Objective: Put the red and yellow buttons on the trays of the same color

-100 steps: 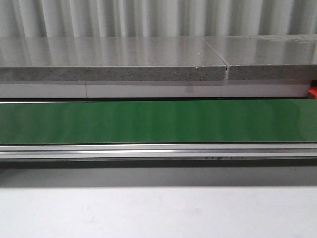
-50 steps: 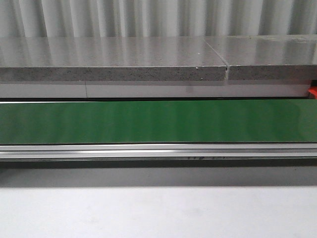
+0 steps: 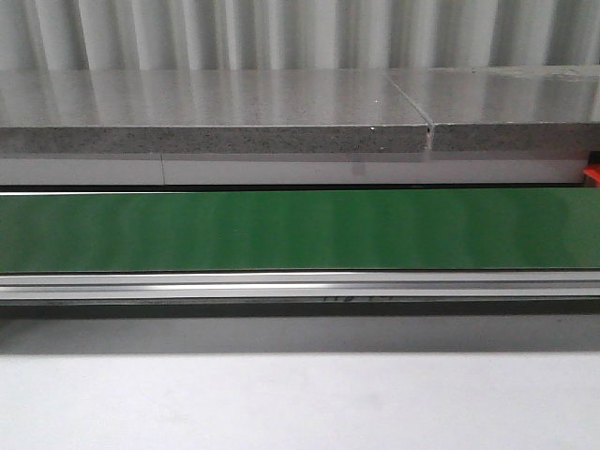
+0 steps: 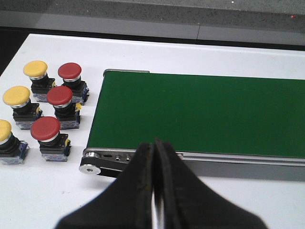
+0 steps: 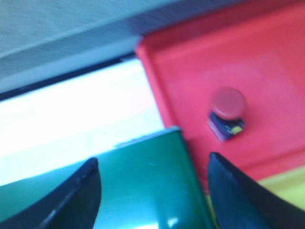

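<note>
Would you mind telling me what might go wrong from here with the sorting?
The waiting red buttons and yellow buttons stand tightly clustered, so the shut left gripper may knock neighbours over when picking.

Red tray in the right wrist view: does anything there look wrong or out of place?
Nothing looks wrong. The red button lies in the red tray, which matches, and it seems upright. The view is blurred, so I cannot be sure. The right gripper is open above it.
</note>
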